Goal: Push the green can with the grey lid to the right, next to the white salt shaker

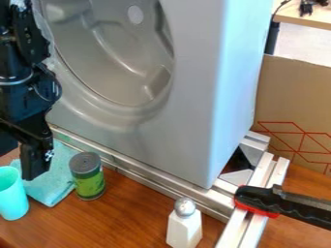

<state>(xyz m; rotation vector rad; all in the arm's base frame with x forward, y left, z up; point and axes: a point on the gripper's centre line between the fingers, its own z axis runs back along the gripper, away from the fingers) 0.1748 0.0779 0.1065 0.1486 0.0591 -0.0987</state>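
Camera view: the hand (35,167) hangs near turquoise cloth (53,186) and green can (89,183).

1. One blue-green cup (11,194).
2. One blue-green cloth (49,190), folded up.
3. One round can (89,180), green with a grey top.
4. One white shaker (184,228) with one shiny top.
5. One big grey box (194,109) with one big round hollow in its front.
6. One black robot arm (24,97).
7. One black and red clamp (284,203).
8. More than one long metal bar (155,181). They sit so close together that I cannot tell just how many.
9. One sheet of brown cardboard (291,92) with red lines on it.
10. Two worktops: one brown worktop (123,218) in front and one pale worktop (310,18) at the back.
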